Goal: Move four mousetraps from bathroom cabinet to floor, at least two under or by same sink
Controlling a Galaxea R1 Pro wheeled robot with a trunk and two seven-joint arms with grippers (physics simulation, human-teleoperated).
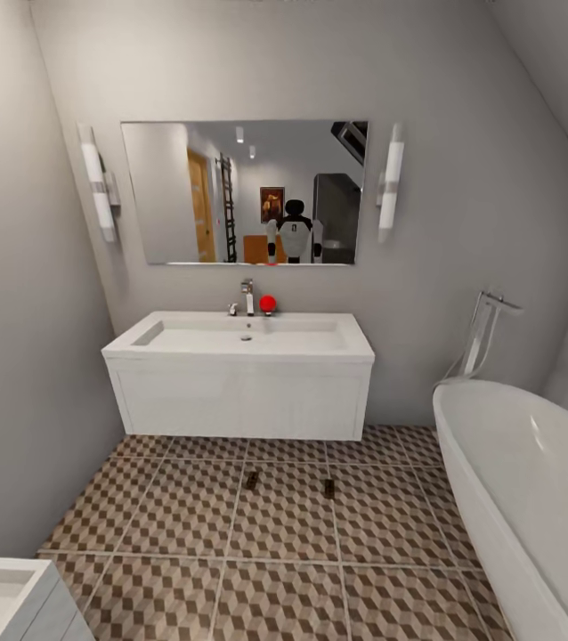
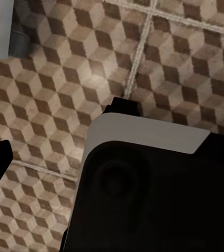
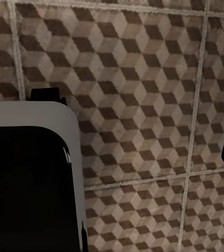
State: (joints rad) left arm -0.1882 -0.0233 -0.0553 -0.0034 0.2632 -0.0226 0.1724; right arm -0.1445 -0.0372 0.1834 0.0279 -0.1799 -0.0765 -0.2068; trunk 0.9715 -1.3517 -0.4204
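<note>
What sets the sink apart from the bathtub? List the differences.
The sink is a rectangular basin hung clear of the floor on a vanity; the bathtub is oval and stands on that floor. The sink's tap is short; the bathtub's tap is tall. Both are white.

Home bathrm, sink (image 1: pixel 239 343) w/ mirror (image 1: pixel 244 192), tub (image 1: pixel 533 481), tiled floor (image 1: pixel 284 525)

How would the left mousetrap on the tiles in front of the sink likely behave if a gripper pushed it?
The left mousetrap looks small and flat, so it would probably slide across the bathroom floor rather than tip or roll. It seems light for its size. Lying so low, it may be awkward to pinch.
</note>
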